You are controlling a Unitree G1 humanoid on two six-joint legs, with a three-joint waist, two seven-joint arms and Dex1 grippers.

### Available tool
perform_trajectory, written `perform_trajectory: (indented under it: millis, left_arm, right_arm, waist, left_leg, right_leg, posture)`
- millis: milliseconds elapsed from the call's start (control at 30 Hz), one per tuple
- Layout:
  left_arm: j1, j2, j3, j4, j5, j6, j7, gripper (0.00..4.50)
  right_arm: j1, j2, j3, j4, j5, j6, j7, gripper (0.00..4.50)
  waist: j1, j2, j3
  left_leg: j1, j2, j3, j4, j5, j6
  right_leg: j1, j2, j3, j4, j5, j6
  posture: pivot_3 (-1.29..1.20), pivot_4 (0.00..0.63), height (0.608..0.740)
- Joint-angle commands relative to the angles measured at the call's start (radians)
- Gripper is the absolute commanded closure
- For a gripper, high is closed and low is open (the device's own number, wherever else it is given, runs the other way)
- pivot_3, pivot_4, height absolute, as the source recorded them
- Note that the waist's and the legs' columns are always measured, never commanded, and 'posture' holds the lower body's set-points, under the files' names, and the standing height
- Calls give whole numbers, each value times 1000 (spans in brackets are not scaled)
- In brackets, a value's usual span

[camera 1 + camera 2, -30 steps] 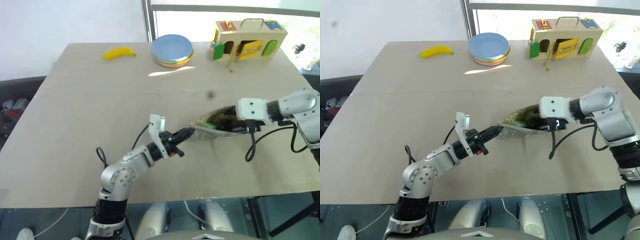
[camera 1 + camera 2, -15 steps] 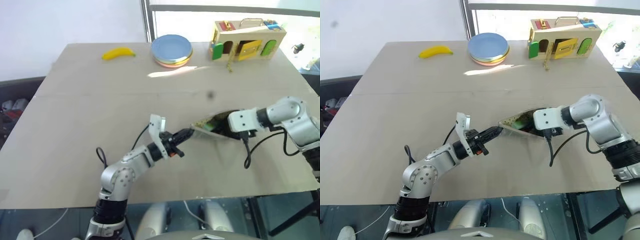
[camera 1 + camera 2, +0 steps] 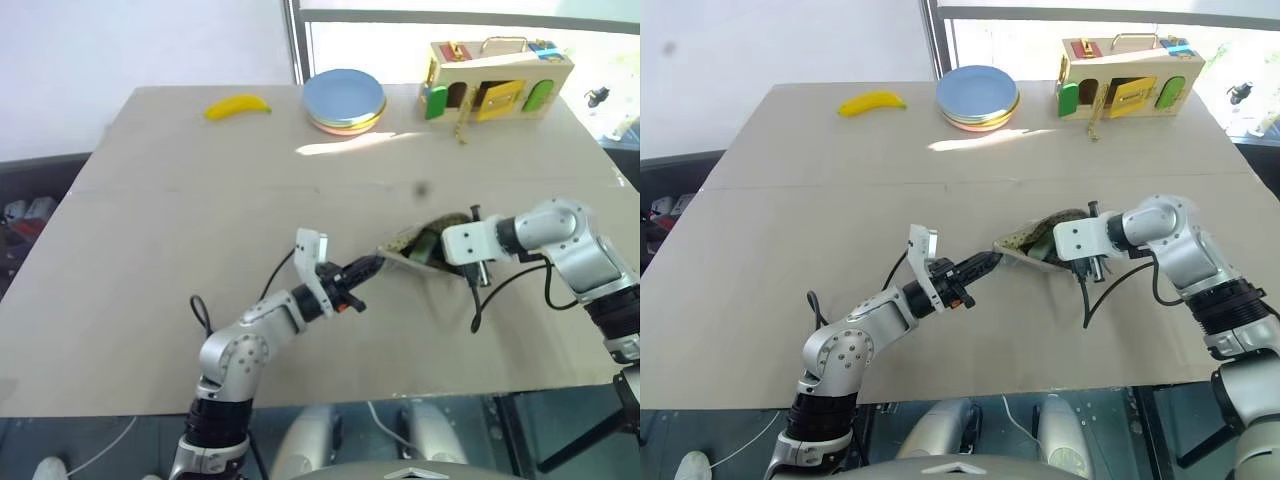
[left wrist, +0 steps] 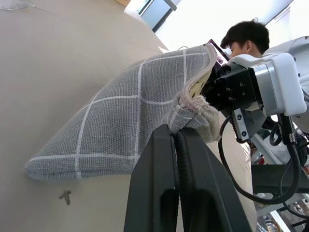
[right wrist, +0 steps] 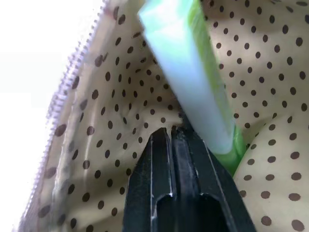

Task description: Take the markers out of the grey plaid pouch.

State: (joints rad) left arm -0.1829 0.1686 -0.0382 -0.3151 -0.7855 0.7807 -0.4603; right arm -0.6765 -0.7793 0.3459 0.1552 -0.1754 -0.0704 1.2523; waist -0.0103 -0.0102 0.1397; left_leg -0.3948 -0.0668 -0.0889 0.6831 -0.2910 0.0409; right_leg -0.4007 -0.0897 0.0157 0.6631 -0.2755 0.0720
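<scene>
Markers are the target: the light green marker [image 5: 193, 82] lies inside the grey plaid pouch [image 4: 125, 130], which rests on the table [image 3: 200, 200] at mid-width, between the two arms. The red marker cannot be made out.

Left gripper [image 4: 176, 140]: fingers fully closed, pinching the frayed corner of the pouch mouth. This grip props the opening up towards the right arm.

Right gripper [image 5: 171, 133]: inserted in the pouch mouth, fingers pressed together with no gap. In the right wrist view the green marker runs just beside the fingertips, against one finger rather than between the two, so the closure appears to have caught nothing, or at most lining.

Governing relation: the marker's long axis runs roughly along the gripper's pointing direction, slanting away deeper into the pouch, with its near end level with the fingertips and offset to one side. The right arm is the nearer one. Judgement: the fingers would need to part and shift sideways to straddle the barrel.

Materials:
- Pouch: soft woven fabric, grey with a pale grid; tan lining with brown dots; a zip edges the mouth.
- Marker: smooth, rigid, slim barrel; likely slippery in a shallow grip.
</scene>
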Motion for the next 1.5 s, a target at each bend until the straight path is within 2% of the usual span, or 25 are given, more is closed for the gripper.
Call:
perform_trajectory:
  millis: [33,200,367,400,433,500,533,1000,1300,1433,1500]
  left_arm:
    - [1,-2,4,-16,-8,-7,-6,4500]
    - [3,-3,6,-16,-10,-6,-4,4500]
    - [1,-3,4,-13,-10,-5,-8,4500]
    - [1,-2,4,-11,-9,-6,-10,4500]
    - [1,-2,3,-10,-8,-7,-11,4500]
    - [0,-2,3,-9,-7,-7,-11,4500]
    - [0,-1,4,-8,-8,-7,-12,4500]
    - [-2,0,7,-8,-7,-8,-10,4500]
    - [-8,-6,8,0,-12,-4,-11,4500]
    - [-10,-8,7,4,-14,-2,-13,4500]
    - [-10,-9,7,5,-15,-2,-14,4500]
  right_arm:
    - [-4,-3,-35,-13,23,-5,-14,4476]
    - [-5,-30,-56,-7,28,-15,-24,4476]
    - [0,-29,-40,-63,62,37,26,4476]
    - [-8,-27,-42,-63,57,29,18,3974]
    - [-16,-23,-43,-58,50,15,4,3795]
    - [-28,-14,-41,-46,35,-5,-18,2904]
    - [-29,-13,-34,-42,29,-16,-18,2616]
    - [-86,31,-28,-44,-33,32,-68,2616]
    - [-160,64,44,-31,-63,47,4,2616]
    - [-188,117,107,84,-115,-30,-25,2616]
    - [-206,184,102,143,-107,-56,-82,2616]
  waist:
    - [-1,0,0]
    - [0,0,0]
    - [0,0,0]
    - [0,0,0]
    - [0,0,0]
    - [0,0,0]
    - [0,0,0]
    - [-1,0,0]
    - [-1,0,0]
    - [-2,0,0]
    - [-3,0,0]
  left_leg:
    - [0,0,0,0,0,0]
    - [0,0,0,0,0,0]
    - [0,0,0,0,0,0]
    - [0,0,0,0,0,0]
    - [0,0,0,0,0,0]
    - [0,0,0,0,0,0]
    - [0,0,0,0,0,0]
    - [0,0,0,0,0,0]
    - [0,0,0,0,0,0]
    - [0,0,0,0,0,0]
    - [0,0,0,0,0,0]
  right_leg:
    - [0,0,0,0,0,0]
    - [0,0,0,0,0,0]
    - [0,0,0,0,0,0]
    - [0,0,0,0,0,0]
    - [0,0,0,0,0,0]
    - [0,0,0,0,0,0]
    - [0,0,0,0,0,0]
    - [0,0,0,0,0,0]
    - [0,0,0,0,0,0]
    - [0,0,0,0,0,0]
    - [-1,1,0,0,0,0]
  posture:
    - [0,150,740]
    - [0,150,740]
    - [0,150,740]
    - [0,150,740]
    - [0,150,740]
    - [0,150,740]
    - [0,150,740]
    - [0,150,740]
    - [0,150,740]
    - [0,150,740]
    - [0,150,740]
